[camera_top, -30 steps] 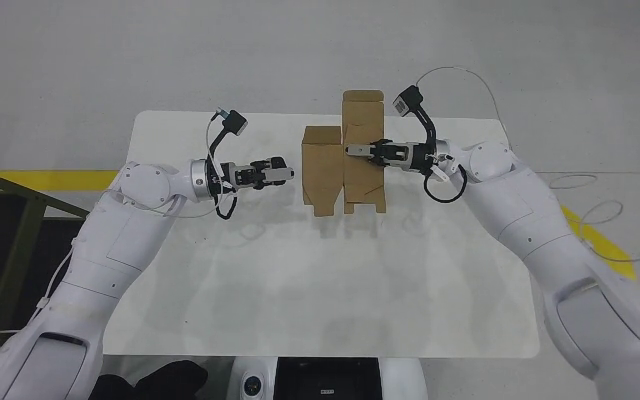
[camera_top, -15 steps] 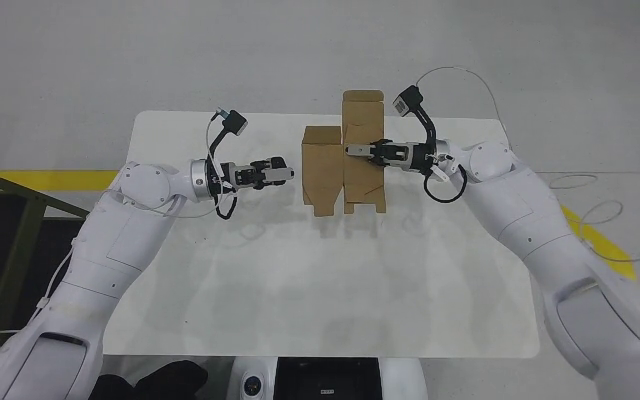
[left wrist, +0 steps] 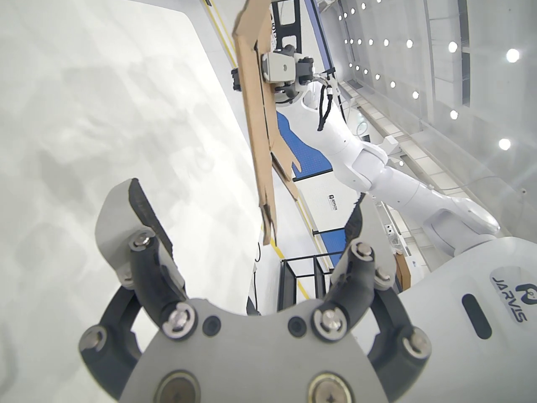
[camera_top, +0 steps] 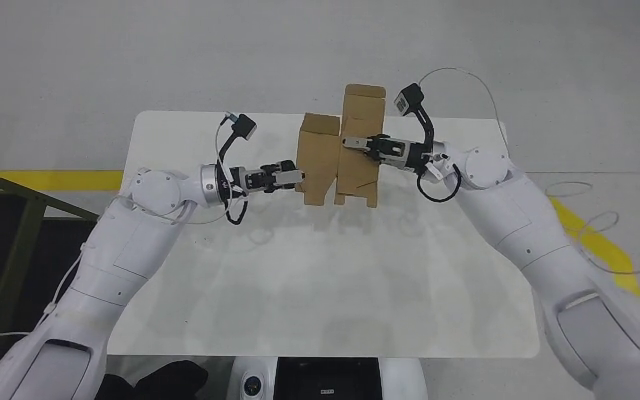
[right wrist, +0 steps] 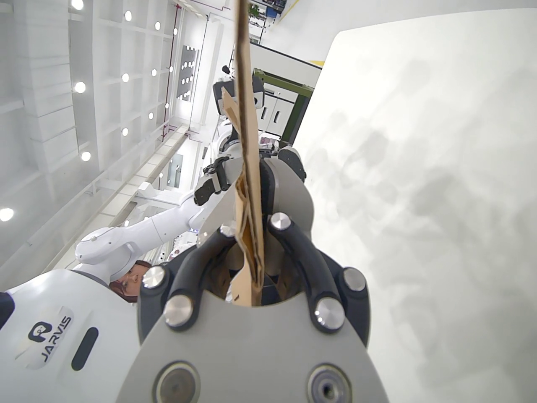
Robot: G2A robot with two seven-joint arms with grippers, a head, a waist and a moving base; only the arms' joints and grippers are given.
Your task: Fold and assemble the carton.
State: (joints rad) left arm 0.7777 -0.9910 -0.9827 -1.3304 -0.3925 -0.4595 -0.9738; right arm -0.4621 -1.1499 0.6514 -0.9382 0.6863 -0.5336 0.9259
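A flat, unfolded brown carton (camera_top: 340,158) hangs above the far middle of the white table (camera_top: 320,290). My right gripper (camera_top: 352,144) is shut on its right part; in the right wrist view the cardboard (right wrist: 248,178) runs edge-on between the fingers. My left gripper (camera_top: 296,176) is open at the carton's left edge. The left wrist view has the carton's edge (left wrist: 262,127) just ahead of the spread fingers (left wrist: 142,215), with nothing between them.
The table's far edge lies just behind the carton. A yellow floor line (camera_top: 60,180) runs past the table on the left. A dark frame (camera_top: 20,215) stands at the table's left side.
The left gripper has moved right, up to the carton's left edge. The right gripper has shifted the carton slightly left and farther back, and the carton has turned a little.
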